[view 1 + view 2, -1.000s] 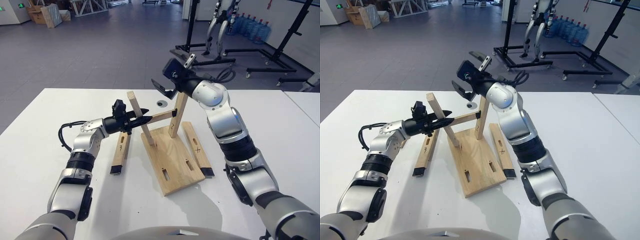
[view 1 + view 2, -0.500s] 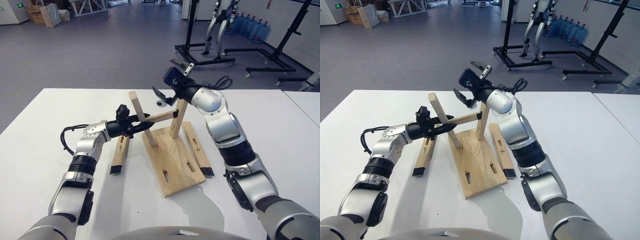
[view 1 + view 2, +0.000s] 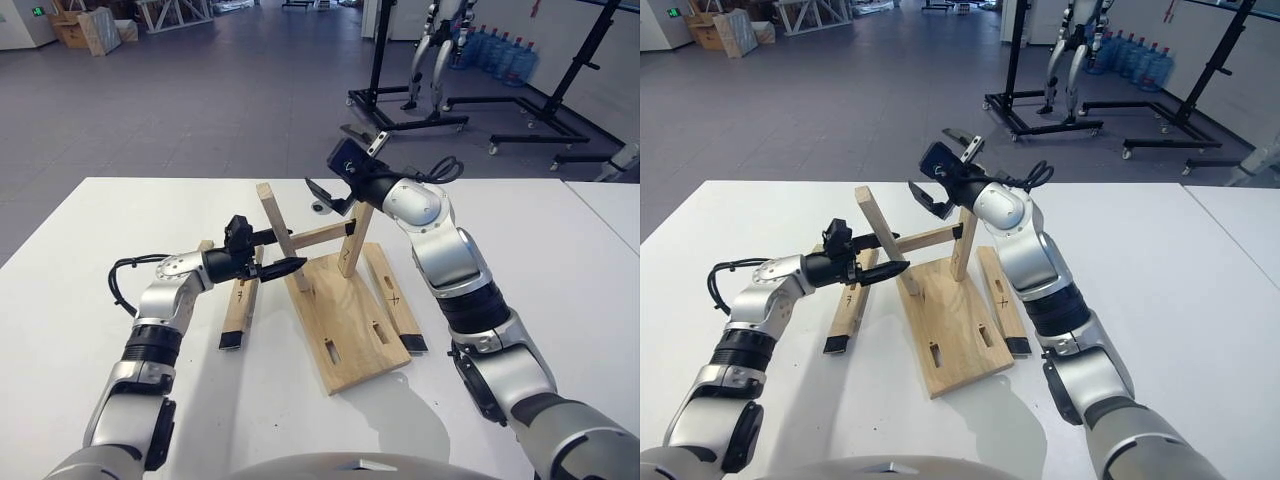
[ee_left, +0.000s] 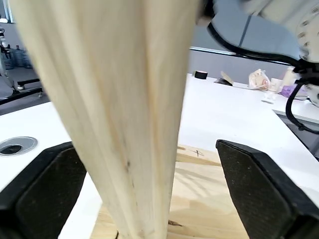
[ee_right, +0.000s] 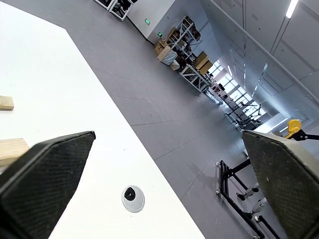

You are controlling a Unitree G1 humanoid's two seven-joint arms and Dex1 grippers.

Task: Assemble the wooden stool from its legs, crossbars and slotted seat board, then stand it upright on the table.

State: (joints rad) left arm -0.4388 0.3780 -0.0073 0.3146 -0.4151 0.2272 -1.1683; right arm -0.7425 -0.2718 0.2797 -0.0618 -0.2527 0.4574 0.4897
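The slotted seat board (image 3: 350, 330) lies flat on the white table (image 3: 80, 270). Two legs stand in it: a left leg (image 3: 280, 232) leaning over and a right leg (image 3: 353, 240), joined by a crossbar (image 3: 322, 235). My left gripper (image 3: 288, 252) is open, with one finger on either side of the leaning leg (image 4: 119, 124); the pads (image 4: 45, 194) stand clear of the wood. My right gripper (image 3: 338, 165) hangs open just above the right leg's top, with nothing between its pads (image 5: 45, 174).
Two loose legs lie flat beside the board, one on the left (image 3: 238, 308) and one on the right (image 3: 395, 298). A round cable grommet (image 3: 323, 207) sits in the table behind the assembly. Black metal racks (image 3: 520, 110) stand on the floor beyond the table.
My left gripper's fingers have spread apart around the leaning leg, and it has sunk a little. My right gripper has come down closer to the right leg's top.
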